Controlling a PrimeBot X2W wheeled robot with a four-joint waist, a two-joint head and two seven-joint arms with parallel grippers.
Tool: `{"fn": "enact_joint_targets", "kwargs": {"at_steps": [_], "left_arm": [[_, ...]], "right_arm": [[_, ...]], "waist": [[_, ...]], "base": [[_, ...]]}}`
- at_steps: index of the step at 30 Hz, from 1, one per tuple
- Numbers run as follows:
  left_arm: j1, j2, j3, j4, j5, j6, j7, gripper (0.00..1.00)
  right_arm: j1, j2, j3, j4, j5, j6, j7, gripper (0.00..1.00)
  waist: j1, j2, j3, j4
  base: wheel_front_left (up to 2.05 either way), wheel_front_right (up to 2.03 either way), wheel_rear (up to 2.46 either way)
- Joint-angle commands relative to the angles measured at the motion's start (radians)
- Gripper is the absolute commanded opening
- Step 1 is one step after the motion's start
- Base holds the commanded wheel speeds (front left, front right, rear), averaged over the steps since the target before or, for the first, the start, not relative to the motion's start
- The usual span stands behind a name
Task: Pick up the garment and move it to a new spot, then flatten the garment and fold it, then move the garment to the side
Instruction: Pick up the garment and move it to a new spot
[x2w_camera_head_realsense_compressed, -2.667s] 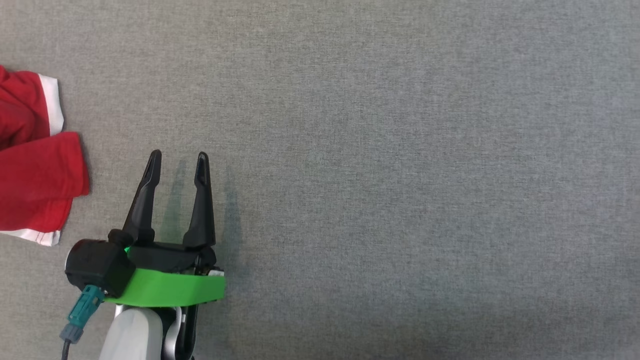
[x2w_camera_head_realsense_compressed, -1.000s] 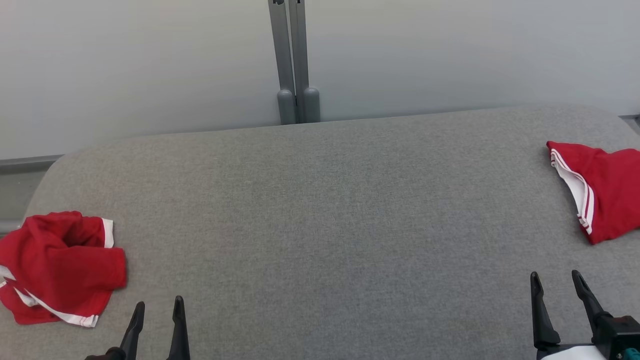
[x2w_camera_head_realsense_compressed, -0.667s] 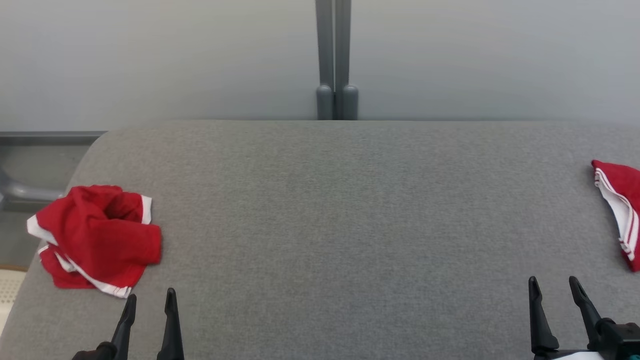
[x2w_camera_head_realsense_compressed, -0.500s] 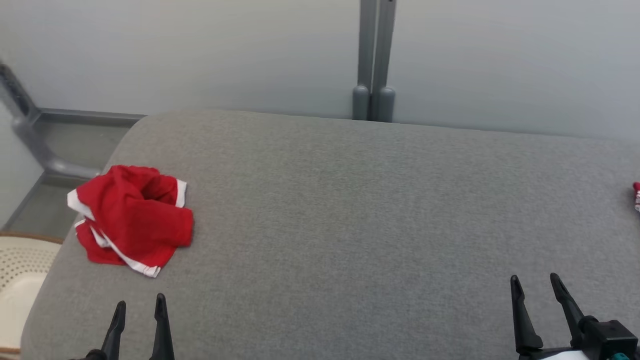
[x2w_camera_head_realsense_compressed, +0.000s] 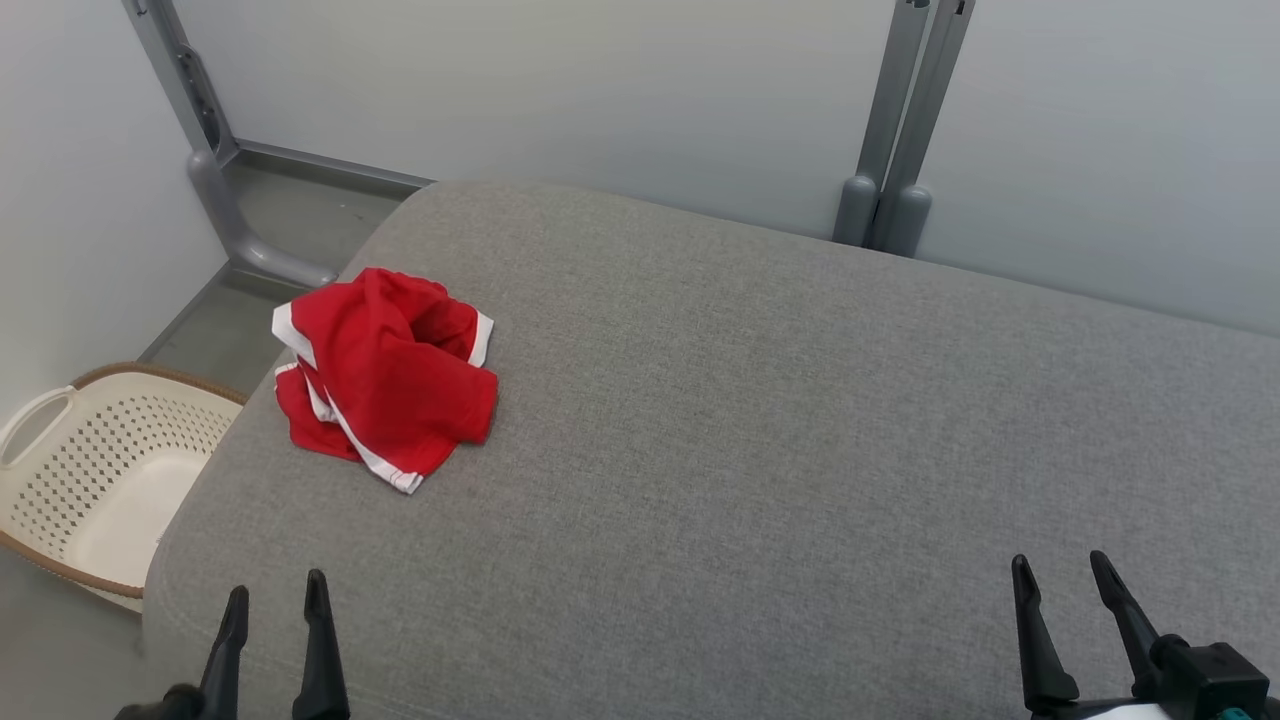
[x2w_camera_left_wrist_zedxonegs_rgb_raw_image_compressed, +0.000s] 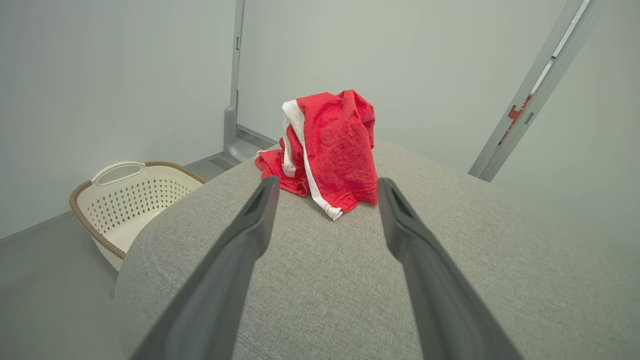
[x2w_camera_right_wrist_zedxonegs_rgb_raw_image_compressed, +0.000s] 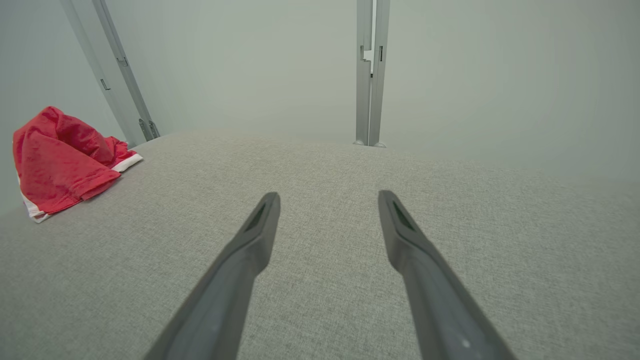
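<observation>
Garment (x2w_camera_head_realsense_compressed: 385, 380): red with white trim, crumpled in a heap at upper left of the head frame, near the bench's (x2w_camera_head_realsense_compressed: 750, 420) left end. Basket (x2w_camera_head_realsense_compressed: 90, 470) on the floor past that edge. Left tool (x2w_camera_head_realsense_compressed: 277, 585), bottom left, fingers spread, empty, aimed at the heap; likely staged for the pick-up. Right tool (x2w_camera_head_realsense_compressed: 1058, 558), bottom right, also spread and empty, well apart from the cloth; probably held back for flattening.
</observation>
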Motion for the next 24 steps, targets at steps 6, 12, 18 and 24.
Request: {"fn": "enact_joint_targets", "kwargs": {"at_steps": [6,12,18,24], "left_arm": [[-0.200,0.002,-0.059,0.106,-0.056,0.000,0.000,1.00],[-0.511,0.036,-0.083,0.325,-0.087,0.000,0.026,1.00],[-0.782,0.069,-0.047,0.572,-0.121,0.031,0.102,1.00],[-0.927,0.121,-0.029,0.841,-0.120,0.083,0.144,1.00]], "right_arm": [[-0.055,-0.027,-0.016,-0.038,-0.018,-0.001,-0.003,1.00],[-0.145,-0.110,-0.021,-0.056,-0.007,-0.001,-0.003,1.00],[-0.194,-0.158,-0.039,-0.070,0.002,-0.001,-0.003,1.00],[-0.221,-0.166,-0.034,-0.066,0.008,-0.001,-0.003,1.00]], "waist": [[0.0000,0.0000,0.165,-0.047],[0.0000,0.0000,0.344,-0.099],[0.0000,0.0000,0.468,-0.145],[0.0000,0.0000,0.507,-0.194]], "base": [[0.00,0.00,0.00],[0.00,0.00,0.00],[0.00,0.00,0.00],[0.00,0.00,0.00]]}}
